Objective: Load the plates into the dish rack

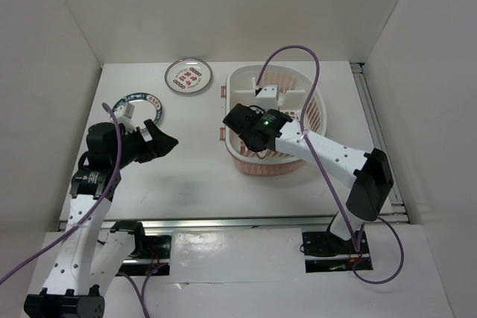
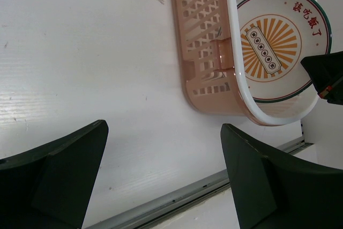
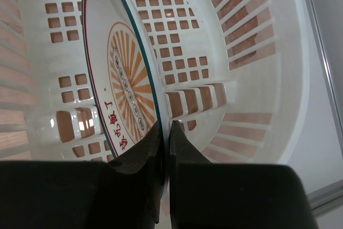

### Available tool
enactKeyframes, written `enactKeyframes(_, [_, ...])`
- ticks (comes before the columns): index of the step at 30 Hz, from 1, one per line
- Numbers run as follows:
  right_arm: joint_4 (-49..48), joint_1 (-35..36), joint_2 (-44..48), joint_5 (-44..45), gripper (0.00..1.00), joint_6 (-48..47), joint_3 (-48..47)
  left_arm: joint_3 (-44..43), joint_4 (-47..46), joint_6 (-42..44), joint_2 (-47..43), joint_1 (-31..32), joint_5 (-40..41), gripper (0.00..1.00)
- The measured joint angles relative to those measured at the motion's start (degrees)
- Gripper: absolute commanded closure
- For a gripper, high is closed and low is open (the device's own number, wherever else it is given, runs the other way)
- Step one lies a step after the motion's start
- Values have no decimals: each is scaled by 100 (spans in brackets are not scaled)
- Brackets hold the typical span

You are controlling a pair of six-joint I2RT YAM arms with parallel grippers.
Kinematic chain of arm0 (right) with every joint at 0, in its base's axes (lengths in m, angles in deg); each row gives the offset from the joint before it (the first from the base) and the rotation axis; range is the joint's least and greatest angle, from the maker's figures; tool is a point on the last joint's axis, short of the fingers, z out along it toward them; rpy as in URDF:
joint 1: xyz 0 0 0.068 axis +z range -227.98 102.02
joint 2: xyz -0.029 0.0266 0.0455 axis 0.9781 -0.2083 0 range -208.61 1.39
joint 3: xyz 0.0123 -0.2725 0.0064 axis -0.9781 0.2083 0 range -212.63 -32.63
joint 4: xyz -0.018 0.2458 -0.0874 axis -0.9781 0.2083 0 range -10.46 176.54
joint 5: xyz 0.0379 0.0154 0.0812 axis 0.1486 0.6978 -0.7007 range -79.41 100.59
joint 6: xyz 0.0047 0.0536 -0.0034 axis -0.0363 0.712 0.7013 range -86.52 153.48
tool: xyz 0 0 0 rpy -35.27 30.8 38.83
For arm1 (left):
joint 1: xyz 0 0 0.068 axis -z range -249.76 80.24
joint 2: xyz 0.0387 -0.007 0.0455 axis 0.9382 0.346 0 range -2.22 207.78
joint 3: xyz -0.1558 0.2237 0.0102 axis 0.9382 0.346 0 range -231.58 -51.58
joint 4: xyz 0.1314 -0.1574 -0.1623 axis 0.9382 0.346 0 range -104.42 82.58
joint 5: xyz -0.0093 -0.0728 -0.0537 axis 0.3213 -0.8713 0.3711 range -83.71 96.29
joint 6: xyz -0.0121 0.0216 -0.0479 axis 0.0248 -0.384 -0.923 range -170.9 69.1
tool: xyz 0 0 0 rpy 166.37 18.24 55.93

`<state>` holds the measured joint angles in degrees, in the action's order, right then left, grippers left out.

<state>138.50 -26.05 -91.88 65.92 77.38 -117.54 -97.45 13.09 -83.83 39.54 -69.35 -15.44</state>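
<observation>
The right gripper (image 3: 165, 128) is clamped shut on the rim of the round white plate with orange sunburst centre (image 3: 126, 73). This plate stands on edge inside the oval pink-and-white slotted plastic dish rack (image 3: 252, 36), extending away from the fingertips. The left gripper (image 2: 163, 127) is spread wide and holds nothing, over the white table (image 1: 194, 184) beside the rack. Two plates lie flat on the table: the teal-banded plate (image 1: 146, 98) near the left gripper, and the red-character plate (image 1: 188, 77) at the back.

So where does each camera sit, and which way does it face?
Top external: above and behind the bases, looking down on the table; both arms show.
Left wrist: over the table, facing the dish rack side-on; open left gripper frames it.
Right wrist: looking down into the rack; right gripper shut on the sunburst plate.
Shared: both wrist views show that plate.
</observation>
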Motion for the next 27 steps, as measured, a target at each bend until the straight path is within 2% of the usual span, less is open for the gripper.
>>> enactKeyframes(27, [-50,83,-74,107,100,101,103,0,2,4,44,-103,-153,0])
